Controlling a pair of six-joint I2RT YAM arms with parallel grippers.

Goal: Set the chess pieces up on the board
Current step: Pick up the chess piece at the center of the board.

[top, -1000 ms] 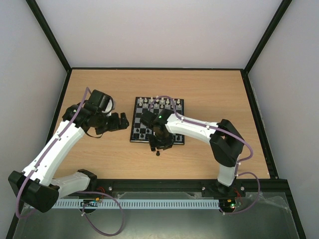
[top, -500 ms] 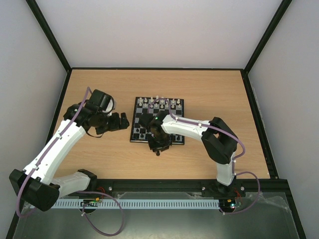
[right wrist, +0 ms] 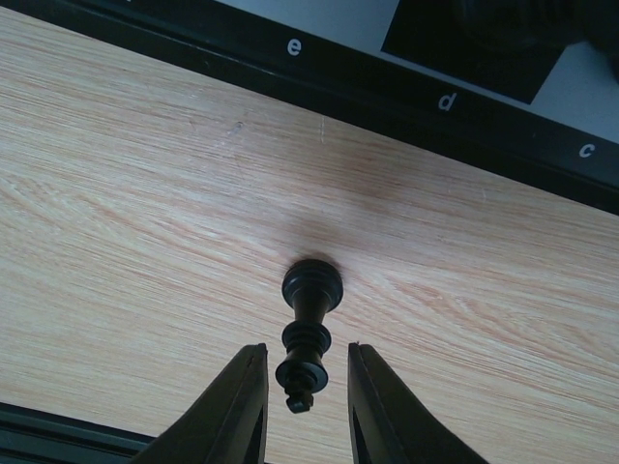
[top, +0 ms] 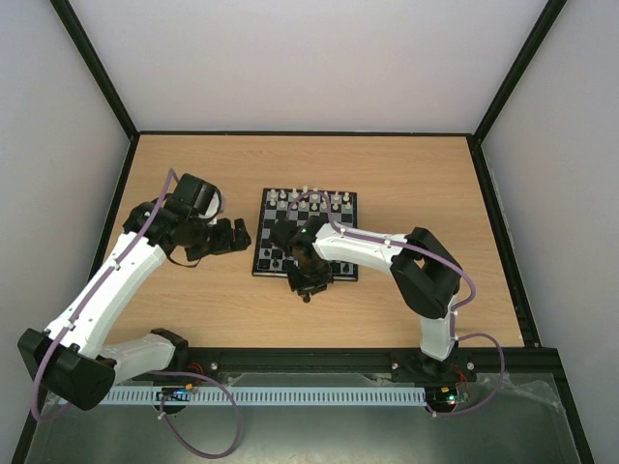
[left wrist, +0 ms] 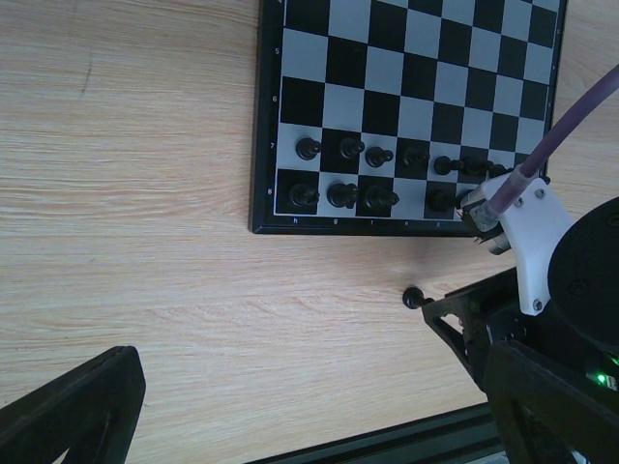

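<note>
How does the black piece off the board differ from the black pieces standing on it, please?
The loose black piece sits on the table, just off the board's near edge; the black pieces on the board occupy squares in its two nearest rows. The open right gripper straddles the loose piece; no gripper is around the board pieces. All are black.

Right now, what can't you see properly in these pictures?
- Top view: the right end effector covers the board's near edge; the pieces are too small to name.
- Left wrist view: the right arm hides a near corner of the board.
- Left end effector: open or shut, can't tell in any view.
</note>
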